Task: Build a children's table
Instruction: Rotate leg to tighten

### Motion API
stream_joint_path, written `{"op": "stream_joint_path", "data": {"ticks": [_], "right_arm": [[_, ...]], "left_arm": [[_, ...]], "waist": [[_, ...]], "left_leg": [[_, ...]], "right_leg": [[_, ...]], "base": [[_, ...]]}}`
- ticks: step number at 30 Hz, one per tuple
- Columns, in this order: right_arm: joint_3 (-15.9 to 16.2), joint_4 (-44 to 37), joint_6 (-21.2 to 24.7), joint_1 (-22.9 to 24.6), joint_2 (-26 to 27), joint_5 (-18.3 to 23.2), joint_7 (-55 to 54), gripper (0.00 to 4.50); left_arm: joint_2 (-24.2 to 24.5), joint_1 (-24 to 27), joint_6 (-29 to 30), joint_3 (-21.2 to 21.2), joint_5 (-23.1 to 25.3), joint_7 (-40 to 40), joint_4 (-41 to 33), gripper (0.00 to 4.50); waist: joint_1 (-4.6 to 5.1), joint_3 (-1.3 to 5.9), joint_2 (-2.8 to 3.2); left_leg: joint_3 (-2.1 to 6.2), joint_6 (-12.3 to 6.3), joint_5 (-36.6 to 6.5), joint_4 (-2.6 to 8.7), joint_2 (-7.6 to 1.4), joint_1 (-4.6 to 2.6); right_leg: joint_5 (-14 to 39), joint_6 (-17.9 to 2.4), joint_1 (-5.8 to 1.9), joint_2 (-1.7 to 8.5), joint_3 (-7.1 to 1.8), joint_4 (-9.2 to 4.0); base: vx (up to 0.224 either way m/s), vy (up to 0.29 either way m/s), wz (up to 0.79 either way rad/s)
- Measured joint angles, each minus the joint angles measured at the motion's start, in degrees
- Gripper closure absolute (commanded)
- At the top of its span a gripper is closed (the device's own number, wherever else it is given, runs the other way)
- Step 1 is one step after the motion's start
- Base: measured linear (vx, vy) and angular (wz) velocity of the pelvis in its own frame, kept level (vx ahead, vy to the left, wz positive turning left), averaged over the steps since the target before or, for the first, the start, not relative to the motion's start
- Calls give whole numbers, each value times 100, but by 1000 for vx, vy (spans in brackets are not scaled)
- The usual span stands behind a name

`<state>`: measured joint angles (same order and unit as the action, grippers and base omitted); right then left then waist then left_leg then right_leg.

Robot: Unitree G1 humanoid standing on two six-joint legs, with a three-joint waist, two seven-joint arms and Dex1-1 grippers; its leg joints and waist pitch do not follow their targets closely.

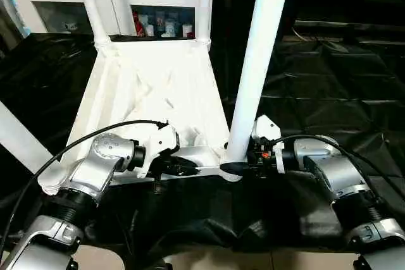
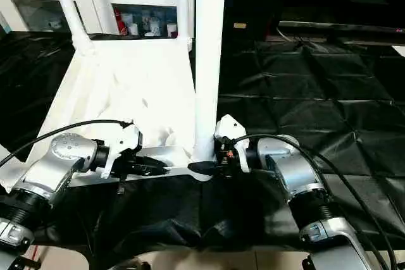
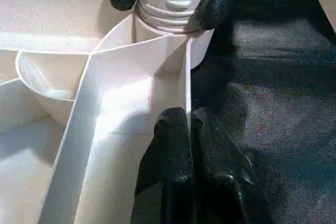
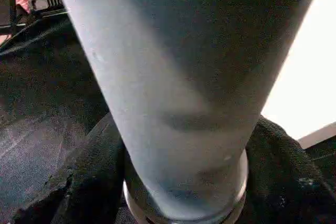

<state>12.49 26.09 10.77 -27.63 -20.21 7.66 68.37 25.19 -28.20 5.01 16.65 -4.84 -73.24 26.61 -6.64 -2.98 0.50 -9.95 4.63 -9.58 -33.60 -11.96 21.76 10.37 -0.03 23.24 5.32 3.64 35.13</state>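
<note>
The table top (image 1: 158,93) lies upside down on the black sheet (image 1: 329,86), with its ribbed underside facing up. Two far legs (image 1: 90,4) stand in the far corner sockets. A near leg (image 1: 256,61) stands upright in the near corner socket on the robot's right. The right gripper (image 1: 235,167) has its two fingers around the base of this leg. The left gripper (image 3: 189,129) is closed, its fingers pinching the near rim of the top
</note>
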Motion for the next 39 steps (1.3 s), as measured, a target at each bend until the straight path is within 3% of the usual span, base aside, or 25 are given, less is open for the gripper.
{"op": "stream_joint_path", "data": {"ticks": [4, 8, 15, 17, 18, 25, 37, 39], "right_arm": [[-390, 324, -14, 15, 519, -70, -1127, 181], [-716, 792, -52, -200, 1014, -130, -2480, 181], [-1153, 1282, -254, -436, 1681, -267, -4005, 181], [-1149, 1293, -374, -433, 1682, -362, -3993, 181], [-1149, 1301, -405, -432, 1681, -363, -3981, 126], [-998, 1207, -402, -396, 1376, -329, -3110, 61], [-349, 556, -231, -173, 345, -110, -539, 61], [-284, 518, -210, -167, 235, -76, -271, 85]], "left_arm": [[-246, -64, 42, -177, 136, 672, 232, 450], [-595, -228, 220, -254, 266, 1400, 467, 450], [-1040, -383, 532, -338, 507, 2167, 581, 450], [-1061, -383, 534, -340, 509, 2173, 572, 450], [-1062, -383, 534, -340, 509, 2172, 563, 450], [-953, -261, 542, -342, 494, 1940, 351, 450], [-391, -88, 224, -168, 242, 543, 63, 450], [-339, -85, 224, -167, 220, 361, 62, 450]], "waist": [[50, 1, -2], [168, 1, -5], [187, 7, -1], [169, 12, 7], [166, 13, 7], [162, 12, 6], [67, 8, 4], [57, 7, 1]], "left_leg": [[5, 2, 0, 6, 2, -33], [12, 4, 0, 13, 3, -61], [12, 6, 1, 45, 6, -71], [11, 6, 1, 53, 7, -69], [10, 6, 1, 55, 6, -69], [9, 6, 1, 63, 6, -67], [5, 4, 1, 45, 4, -43], [2, 4, 1, 44, 4, -43]], "right_leg": [[-11, -16, -14, 0, -4, 11], [-2, 2, -19, 1, -5, 13], [-6, 2, -17, -1, -5, 11], [-5, 2, -17, -1, -5, 7], [-14, -12, -16, -1, -5, 7], [-13, -10, -15, -1, -3, -1], [-3, -4, -12, 1, -2, -16], [-2, -4, -12, 1, -2, -16]], "base": [[0, 0, 0], [0, 0, 0], [0, 0, 0], [0, 0, 0], [0, 0, 0], [0, 0, 0], [0, 0, 0], [0, 0, 0]]}}
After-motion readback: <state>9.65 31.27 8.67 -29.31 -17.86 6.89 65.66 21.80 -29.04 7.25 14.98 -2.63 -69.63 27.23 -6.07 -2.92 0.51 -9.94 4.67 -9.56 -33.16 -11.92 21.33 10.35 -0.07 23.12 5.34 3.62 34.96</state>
